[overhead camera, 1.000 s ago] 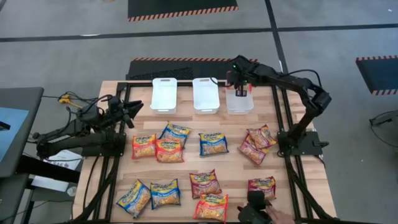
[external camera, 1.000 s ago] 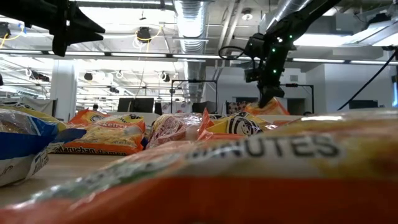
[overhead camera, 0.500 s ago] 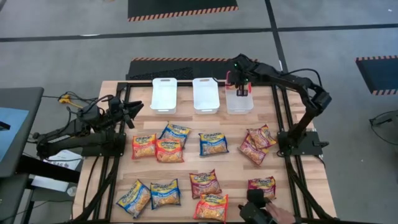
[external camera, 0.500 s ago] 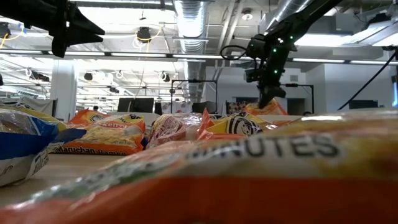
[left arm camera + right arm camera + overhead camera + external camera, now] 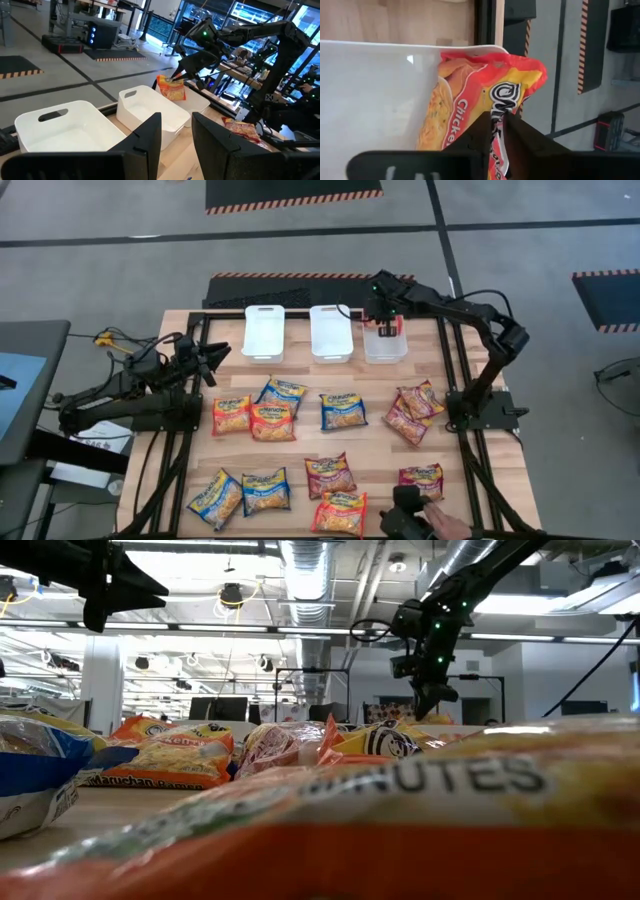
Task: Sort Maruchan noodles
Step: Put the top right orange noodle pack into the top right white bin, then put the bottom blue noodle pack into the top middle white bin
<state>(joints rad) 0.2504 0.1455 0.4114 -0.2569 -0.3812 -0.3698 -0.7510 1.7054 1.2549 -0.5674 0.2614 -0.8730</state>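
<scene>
Right wrist view | right gripper (image 5: 492,131) releasing orange packet (image 5: 470,120) | over white bin (image 5: 370,90)

Wooden table (image 5: 380,450), three white bins (image 5: 264,332) along its far edge, perhaps eleven noodle packets (image 5: 343,411) scattered nearer.
</scene>
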